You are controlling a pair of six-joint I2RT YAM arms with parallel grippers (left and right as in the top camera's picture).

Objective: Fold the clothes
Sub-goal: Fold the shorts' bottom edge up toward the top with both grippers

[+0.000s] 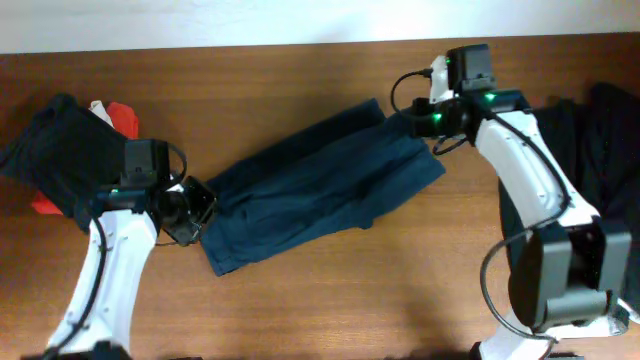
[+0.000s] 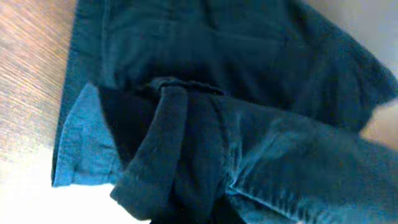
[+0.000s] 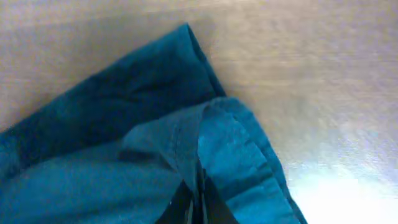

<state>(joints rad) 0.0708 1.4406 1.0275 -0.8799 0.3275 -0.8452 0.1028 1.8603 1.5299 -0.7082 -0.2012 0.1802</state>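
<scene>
A navy-blue trouser-like garment point(image 1: 320, 185) lies slanted across the middle of the wooden table. My left gripper point(image 1: 195, 212) is at its lower left end, shut on a bunched fold of the fabric point(image 2: 186, 155); its fingers are hidden under the cloth in the left wrist view. My right gripper point(image 1: 425, 122) is at the upper right end, shut on a pinched edge of the garment point(image 3: 199, 180), which it lifts slightly. A dark garment pile point(image 1: 55, 150) lies at the far left, and black garments point(image 1: 600, 130) lie at the far right.
A red and white item point(image 1: 118, 115) lies beside the left pile. The table's back edge point(image 1: 250, 45) meets a white wall. Bare wood point(image 1: 350, 290) shows in front of the garment.
</scene>
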